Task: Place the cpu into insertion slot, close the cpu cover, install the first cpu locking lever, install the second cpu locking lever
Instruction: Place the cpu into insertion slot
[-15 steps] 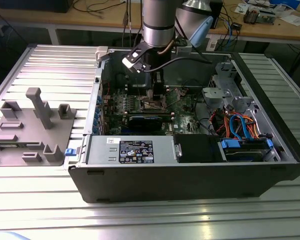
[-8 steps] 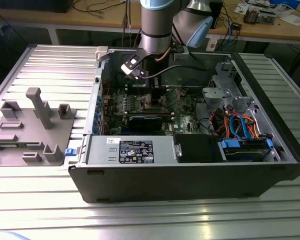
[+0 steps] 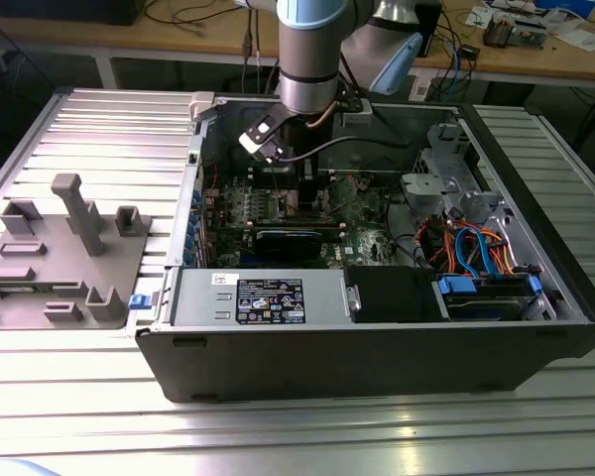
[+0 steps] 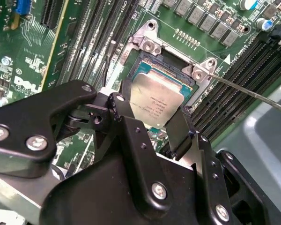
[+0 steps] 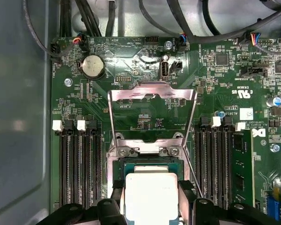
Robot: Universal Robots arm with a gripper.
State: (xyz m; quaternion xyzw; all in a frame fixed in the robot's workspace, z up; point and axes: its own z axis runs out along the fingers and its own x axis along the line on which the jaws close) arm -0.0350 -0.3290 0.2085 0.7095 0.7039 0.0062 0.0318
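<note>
Exterior view's upper centre shows the arm (image 3: 307, 59) down inside the case (image 3: 377, 357). Its gripper (image 4: 152, 110) pinches the cpu (image 4: 157, 101) by opposite edges over the insertion slot (image 4: 152, 60), seemingly unseated; the cpu cover (image 5: 152, 91) stands flipped back, clearing access.

cpu (image 4: 155, 93) near edge hidden behind tool (image 4: 152, 107) (insertion slot (image 4: 155, 58) mostly covered)

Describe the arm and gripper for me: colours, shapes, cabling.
The arm is a thick grey-silver cylinder with light blue caps. A black cable loops off its wrist beside a white-and-black block. The gripper is matte black, with angular linkage plates fastened by silver screws, and it narrows to two flat black fingers.
</note>
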